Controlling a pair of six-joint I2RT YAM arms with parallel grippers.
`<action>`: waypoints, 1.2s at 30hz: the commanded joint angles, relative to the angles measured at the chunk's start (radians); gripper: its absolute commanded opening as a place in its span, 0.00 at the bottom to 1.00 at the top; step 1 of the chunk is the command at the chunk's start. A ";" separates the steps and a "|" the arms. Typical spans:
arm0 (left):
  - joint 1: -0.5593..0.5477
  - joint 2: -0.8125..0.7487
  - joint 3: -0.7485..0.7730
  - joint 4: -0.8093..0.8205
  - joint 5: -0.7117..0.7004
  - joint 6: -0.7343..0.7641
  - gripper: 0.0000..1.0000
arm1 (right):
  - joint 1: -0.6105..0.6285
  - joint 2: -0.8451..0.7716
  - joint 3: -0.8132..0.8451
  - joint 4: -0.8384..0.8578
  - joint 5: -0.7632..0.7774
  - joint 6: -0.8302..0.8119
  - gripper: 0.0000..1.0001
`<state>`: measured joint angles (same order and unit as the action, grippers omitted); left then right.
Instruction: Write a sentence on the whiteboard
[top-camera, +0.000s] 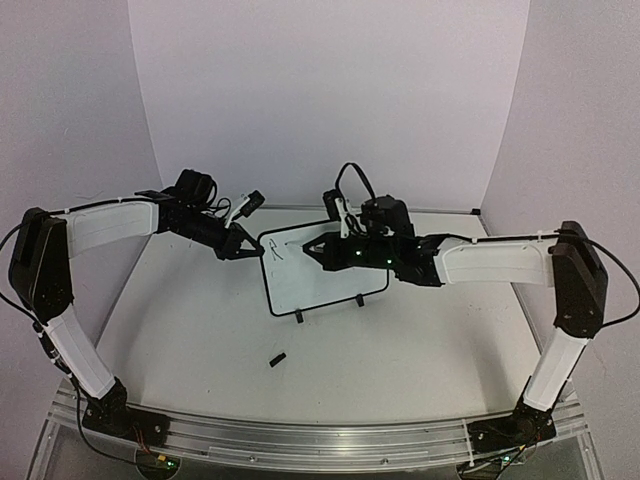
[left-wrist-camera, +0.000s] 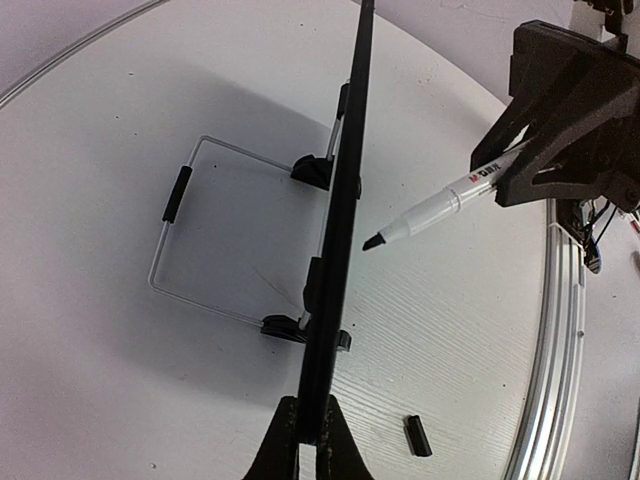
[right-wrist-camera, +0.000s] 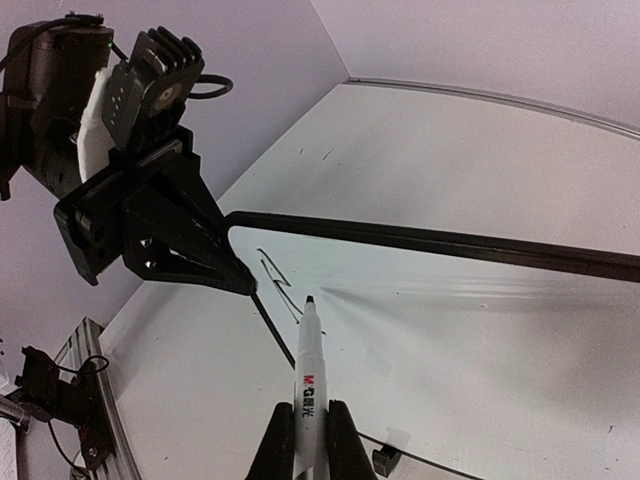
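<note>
Starting the writing step, by the look of it: only a few thin strokes of the sentence (right-wrist-camera: 275, 278) are seen on the whiteboard (top-camera: 325, 278), just beyond the left jaws. The board's frame edge is pinched between the left jaws, pressed tight, so it's steadied on the worktop (top-camera: 190, 330). The marker (right-wrist-camera: 308, 375) is clamped in the right jaws, tip ahead of them, just off the board face by those strokes. The cap (top-camera: 277, 358) lies well apart from both jaws. Next move prob. calls for the tip eased fwd to light contact, w/ the left hold firm vs. the push.
</note>
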<state>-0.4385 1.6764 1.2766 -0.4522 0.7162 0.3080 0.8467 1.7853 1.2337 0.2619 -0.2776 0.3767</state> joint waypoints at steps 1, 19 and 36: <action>-0.019 0.013 0.004 -0.089 -0.049 0.025 0.00 | -0.003 0.023 0.057 0.026 -0.023 0.006 0.00; -0.020 0.016 0.007 -0.091 -0.050 0.027 0.00 | -0.003 0.058 0.030 0.005 0.021 0.041 0.00; -0.022 0.016 0.008 -0.092 -0.052 0.027 0.00 | -0.002 -0.001 -0.008 0.009 -0.051 0.033 0.00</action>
<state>-0.4397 1.6764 1.2774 -0.4526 0.7119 0.3077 0.8474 1.8324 1.2271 0.2600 -0.2942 0.4203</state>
